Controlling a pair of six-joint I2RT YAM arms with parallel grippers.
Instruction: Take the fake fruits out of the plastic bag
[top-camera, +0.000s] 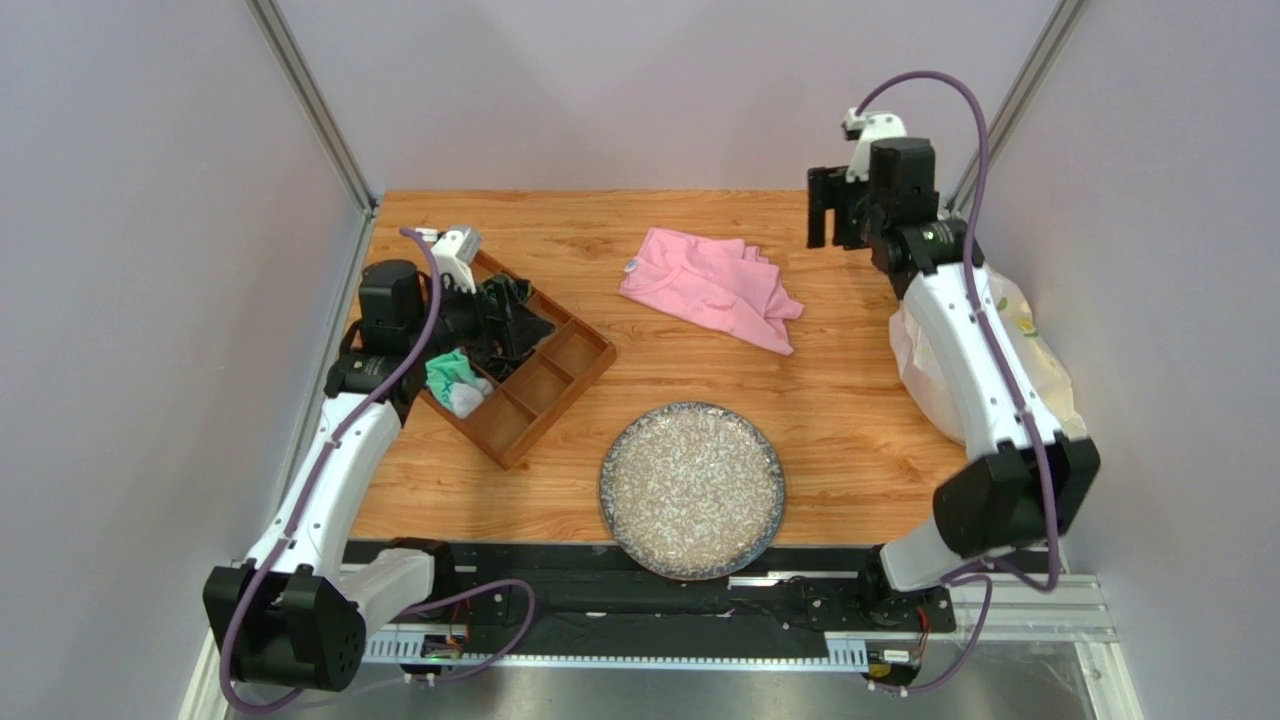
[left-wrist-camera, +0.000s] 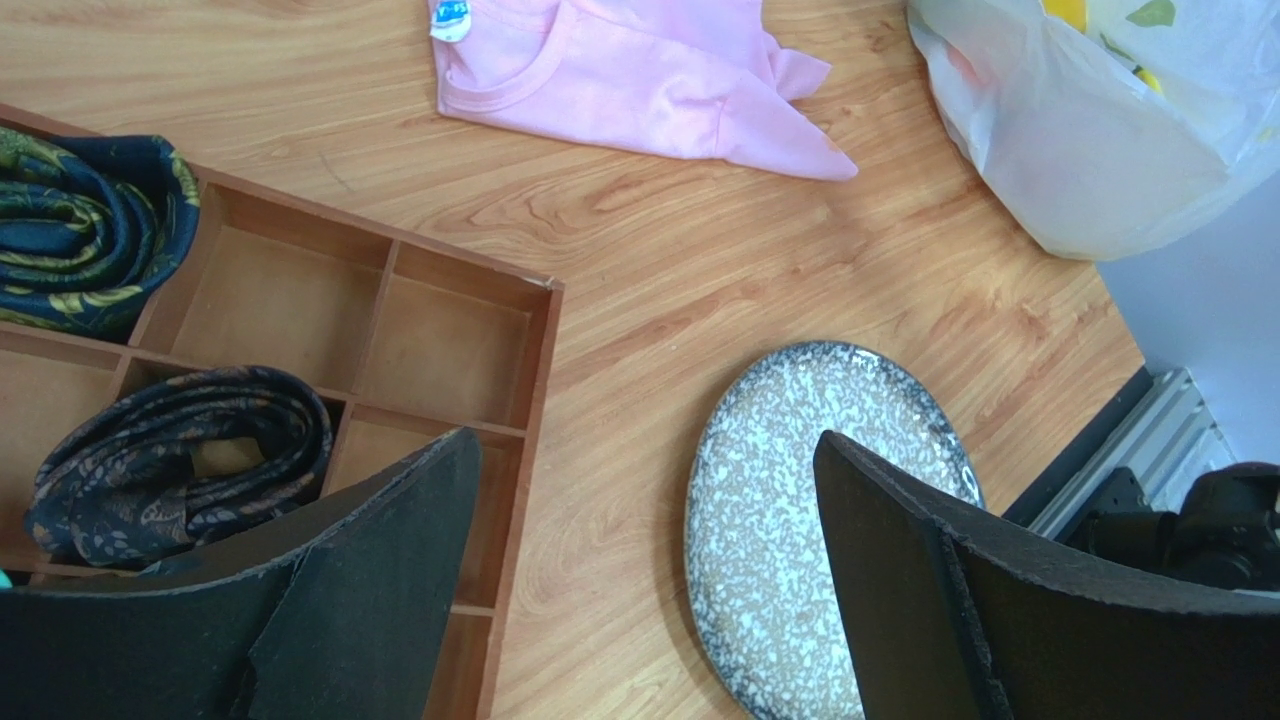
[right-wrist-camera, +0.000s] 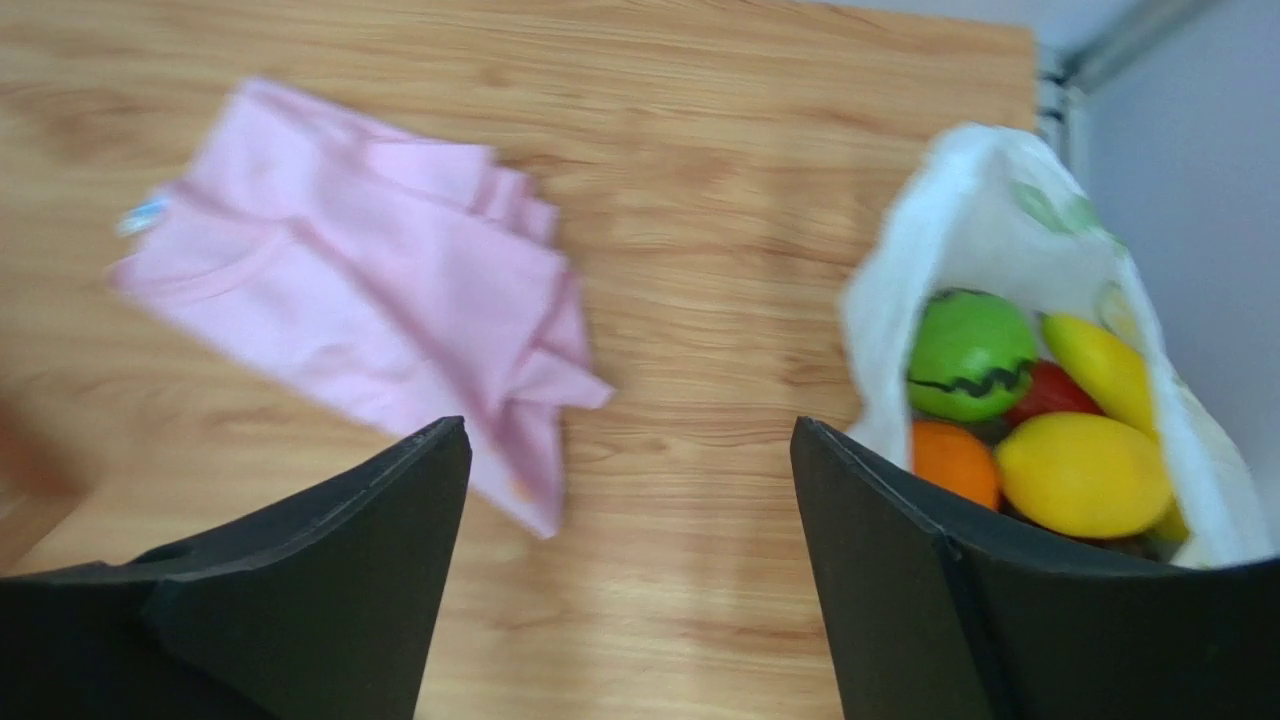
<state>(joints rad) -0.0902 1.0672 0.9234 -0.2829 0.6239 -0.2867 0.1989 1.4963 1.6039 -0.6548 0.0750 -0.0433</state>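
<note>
The job looks barely begun: the fruits (right-wrist-camera: 1082, 473) lie in the bag (right-wrist-camera: 962, 195) at the right edge of the surface (top-camera: 842, 405), none shows outside it, and the right hand (right-wrist-camera: 625, 447) near it and the left hand (left-wrist-camera: 646, 450) over the tray (left-wrist-camera: 538, 393) are spread, holding nothing.

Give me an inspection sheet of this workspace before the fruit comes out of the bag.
Surface: wooden table, no spills seen.
Job's things: plastic bag at the table's right edge, mouth open; green fruit, lemon, orange and a red piece inside; none out yet.
Clutter: pink shirt far middle; wooden divider tray at left holding rolled dark cloths; speckled plate, empty, near edge.
Grippers: left gripper over the tray, jaws open, empty; right gripper raised between shirt and bag, jaws open, empty.
Cables: purple cables run along both arms; no snag seen.
Surroundings: grey walls; metal rail by the arm bases.
</note>
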